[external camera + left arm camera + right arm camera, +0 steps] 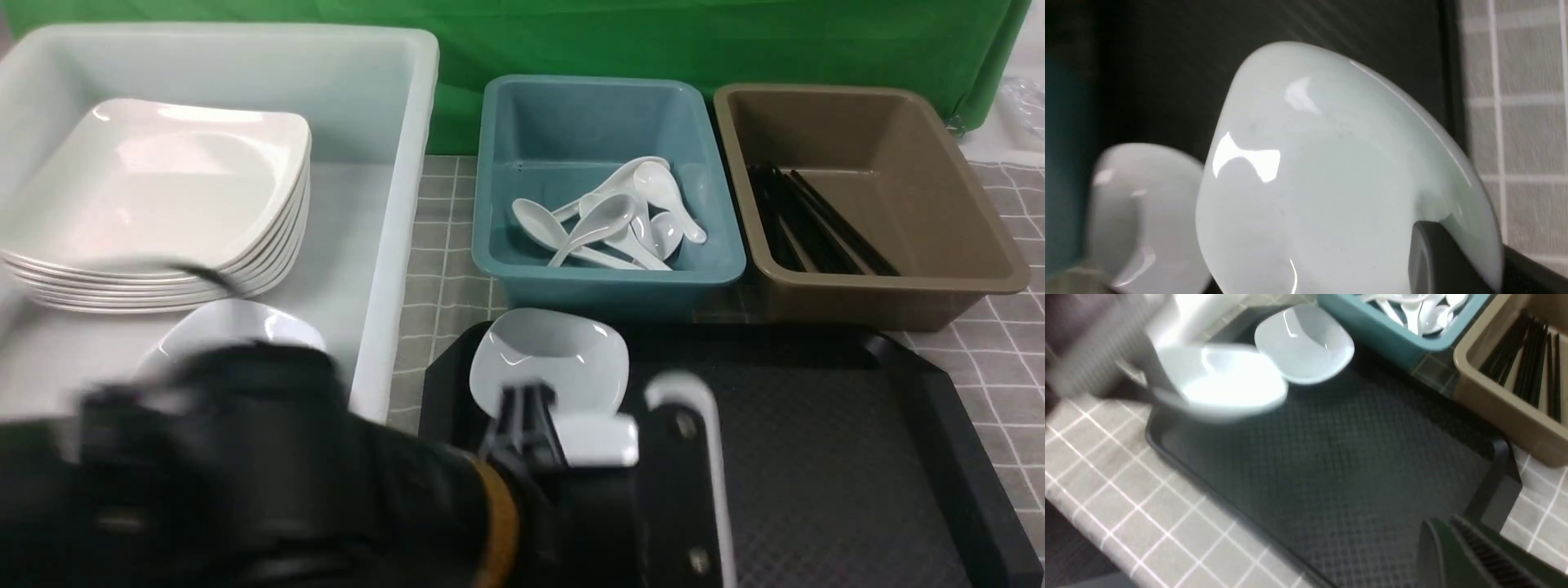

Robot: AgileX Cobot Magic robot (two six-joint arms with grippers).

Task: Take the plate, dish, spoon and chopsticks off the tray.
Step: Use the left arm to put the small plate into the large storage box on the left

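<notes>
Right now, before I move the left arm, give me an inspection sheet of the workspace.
Surface: grey checked cloth; black tray on it.
Job's things: far dish at the tray's far-left corner; held dish in left gripper.
Clutter: nothing seen.
Grippers: left gripper shut on held dish; right gripper shut, nothing seen in it.
Cables: blurred dark strand before the plates.
Surroundings: white tub with plates; teal tub with spoons; brown tub with chopsticks; green backdrop.

A big white bin [392, 204] sits left, a teal tub [608, 279] beside a brown tub [898, 306], all on grey checked cloth [445, 269]; behind hangs seemingly green fabric [653, 37].
</notes>
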